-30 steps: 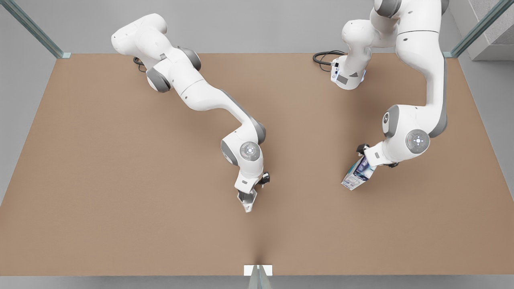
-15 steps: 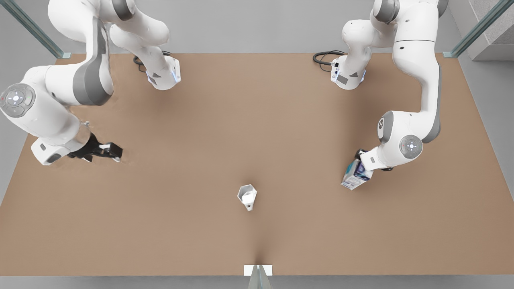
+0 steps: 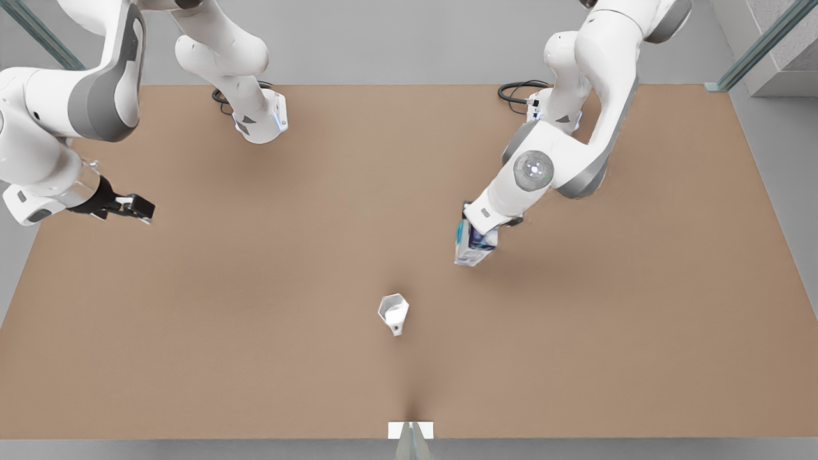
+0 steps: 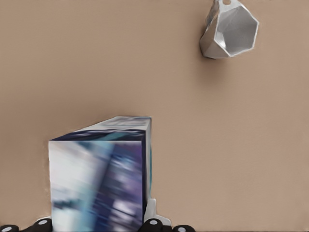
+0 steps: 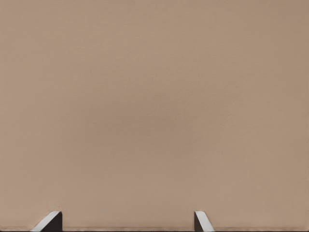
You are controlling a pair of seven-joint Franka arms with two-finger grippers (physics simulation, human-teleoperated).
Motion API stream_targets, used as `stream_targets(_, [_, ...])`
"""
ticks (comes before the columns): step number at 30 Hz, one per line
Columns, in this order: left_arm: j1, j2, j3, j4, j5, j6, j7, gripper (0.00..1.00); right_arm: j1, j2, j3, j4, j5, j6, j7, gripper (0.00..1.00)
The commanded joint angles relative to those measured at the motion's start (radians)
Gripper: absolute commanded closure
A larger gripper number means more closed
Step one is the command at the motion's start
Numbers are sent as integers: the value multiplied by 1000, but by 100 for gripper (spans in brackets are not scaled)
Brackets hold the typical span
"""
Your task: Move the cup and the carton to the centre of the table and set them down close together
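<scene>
- The left hand (image 3: 476,239), pinching the carton (image 3: 473,246), had swung it nearer the cup (image 3: 393,312).
- The right hand (image 3: 131,208), fingers spread, waited over bare worktop (image 3: 255,358).

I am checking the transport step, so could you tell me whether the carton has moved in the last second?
Yes. The carton, held by the left gripper, has travelled toward the front view's left, nearer the standing cup.
</scene>
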Motion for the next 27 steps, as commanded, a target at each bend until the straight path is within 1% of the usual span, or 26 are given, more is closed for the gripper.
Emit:
stream_targets(1, [1,17,-20,19,-16,3,-39,39,10,1,0,0,0,0,0,0])
stream_targets(2, [1,62,-71,56,-13,17,-114,39,10,1,0,2,-2,0,-2,0])
stream_targets(3, [-69,113,-77,104,-13,53,-174,39,10,1,0,2,-2,1,-2,0])
stream_targets(6, [-86,189,-77,113,35,175,-228,39,12,6,0,31,-2,0,-3,0])
stream_targets(8, [-86,232,-78,113,104,208,-257,39,12,8,0,31,3,0,-3,0])
stream_targets(9, [-86,244,-78,113,105,231,-257,38,21,8,2,33,-3,0,0,0])
stream_targets(10, [-86,251,-78,113,105,239,-257,33,15,9,2,33,1,0,-5,0])
stream_targets(11, [-85,255,-78,113,104,242,-257,0,16,11,2,33,3,0,-3,0])
stream_targets(21, [-83,252,-78,116,107,242,-272,0,15,14,2,37,10,0,-22,0])
stream_targets(23, [-84,249,-80,189,102,187,-315,0,13,14,0,37,20,0,-22,0])
stream_targets(25, [-71,249,-80,321,97,43,-314,0,13,15,0,37,21,0,-20,0])
stream_targets(26, [-25,249,-60,324,105,27,-257,0,13,15,0,37,21,0,-20,0])
stream_targets(27, [125,249,-58,337,108,-40,-28,0,15,15,2,37,21,0,-20,0])
